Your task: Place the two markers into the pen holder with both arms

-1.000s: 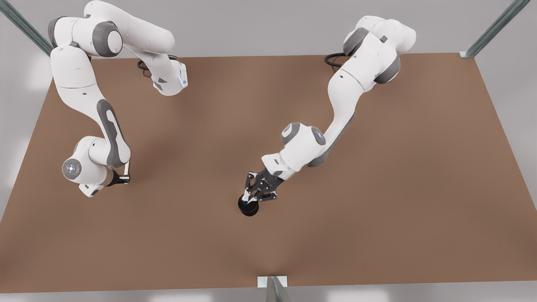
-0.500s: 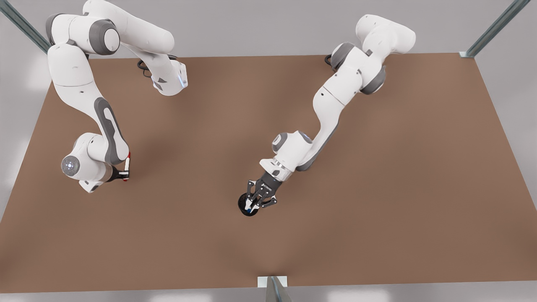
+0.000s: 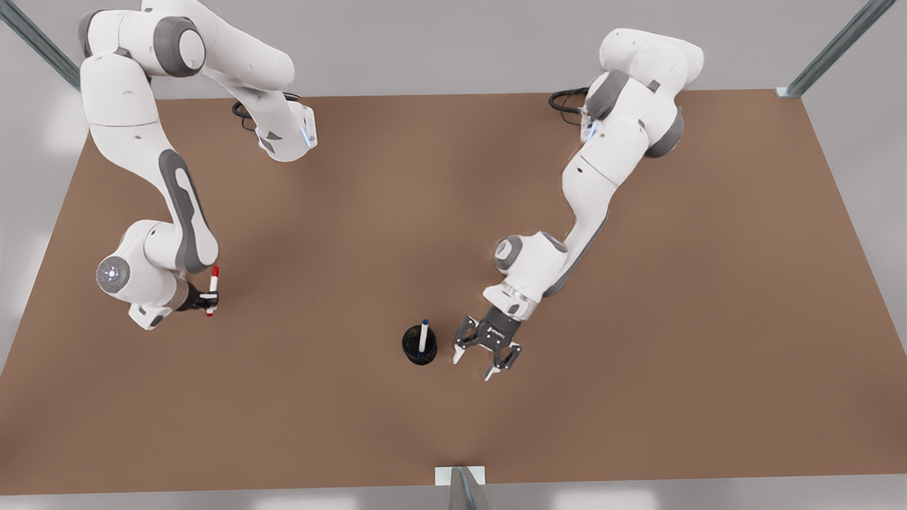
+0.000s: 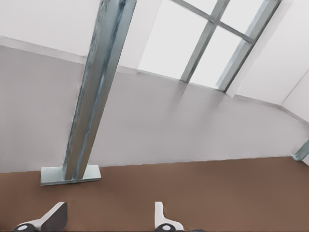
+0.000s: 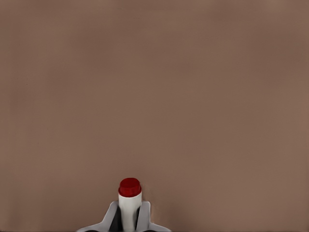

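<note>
The blue marker [image 3: 424, 334] stands in the pen holder [image 3: 419, 345]; beside it, the left gripper [image 3: 487, 354] hangs with fingers spread, empty. Near the desk [image 3: 638, 397] edge on the front view's left, the right gripper [image 3: 207, 302] clamps the red marker [image 3: 212, 286] mid-barrel, judged ready for carrying.

markers: 2 (blue marker [image 3: 424, 333], red marker [image 3: 212, 285]) | pen holder [image 3: 419, 347]: 1 | arms: 2

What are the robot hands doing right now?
Left gripper open, beside holder. Blue marker in holder. Right gripper shut on red marker. Nothing blocking.
</note>
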